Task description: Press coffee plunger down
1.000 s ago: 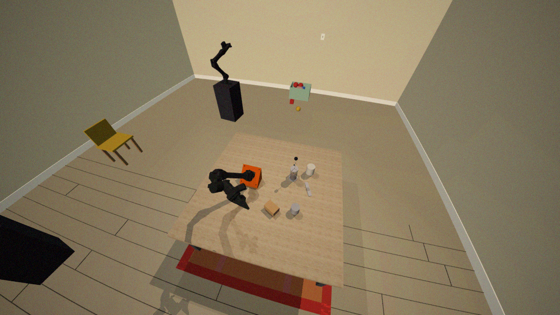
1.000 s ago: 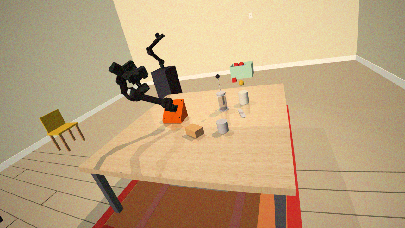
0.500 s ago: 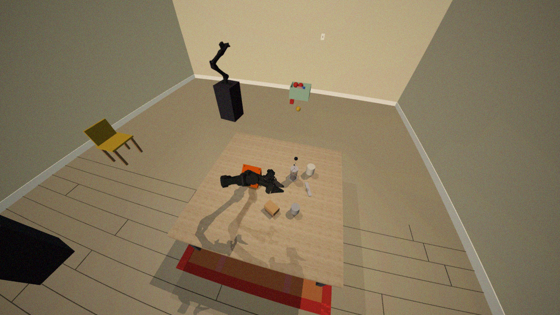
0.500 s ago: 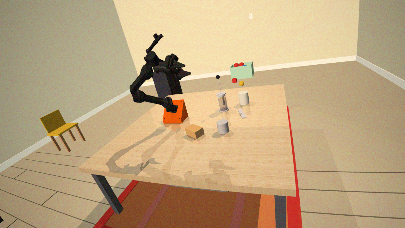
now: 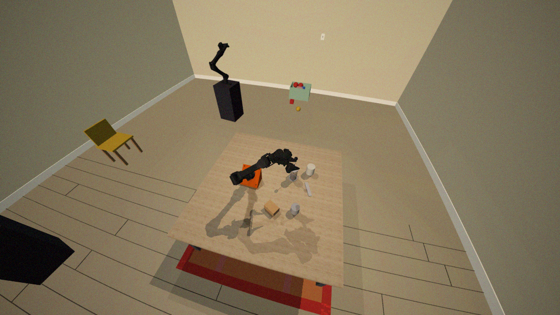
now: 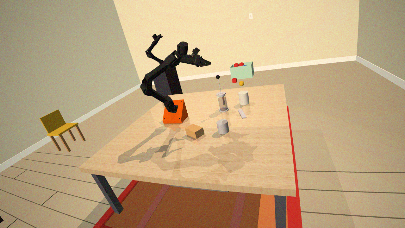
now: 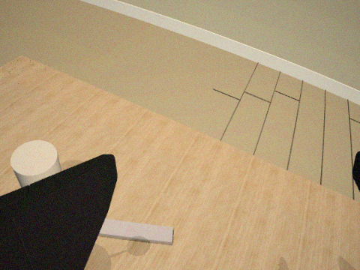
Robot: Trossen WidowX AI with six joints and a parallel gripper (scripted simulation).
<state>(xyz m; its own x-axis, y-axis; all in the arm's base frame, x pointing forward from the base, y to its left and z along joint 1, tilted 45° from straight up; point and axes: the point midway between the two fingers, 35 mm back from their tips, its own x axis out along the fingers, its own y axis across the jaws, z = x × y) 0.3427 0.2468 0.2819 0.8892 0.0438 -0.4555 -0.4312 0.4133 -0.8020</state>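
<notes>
Spread wide with nothing between its fingers, the black parallel-jaw gripper hangs in the air above the table, up and at about ten o'clock from the knob of the clear glass coffee press in the exterior view, well apart from it. That press stands upright, its thin plunger rod and black ball knob fully raised. Around it: two cylinders, one white at two o'clock and one grey at six o'clock; one pale flat bar; one tan wooden block. One orange wedge-shaped base carries the arm. All rest on a light wooden table over a red striped rug; a yellow chair stands by the wall.
</notes>
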